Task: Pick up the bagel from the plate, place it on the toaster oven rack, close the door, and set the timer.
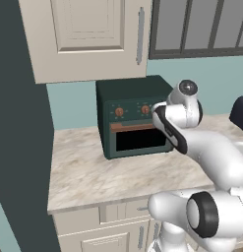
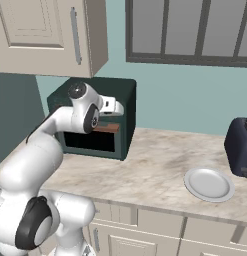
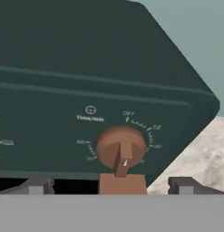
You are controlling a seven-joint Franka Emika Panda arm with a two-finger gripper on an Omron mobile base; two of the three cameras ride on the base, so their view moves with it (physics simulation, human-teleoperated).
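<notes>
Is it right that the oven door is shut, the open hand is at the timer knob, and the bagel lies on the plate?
No. The plate is bare in the right base view; no bagel lies on it. The door is shut, and the open hand is at the timer knob.

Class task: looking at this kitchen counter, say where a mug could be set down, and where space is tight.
Free: the marble counter left of and in front of the dark green toaster oven, and the stretch between the oven and the round white plate. Crowded: the right end, where the plate sits beside the dark toaster, and the oven's front, where the robot's open hand hovers.
</notes>
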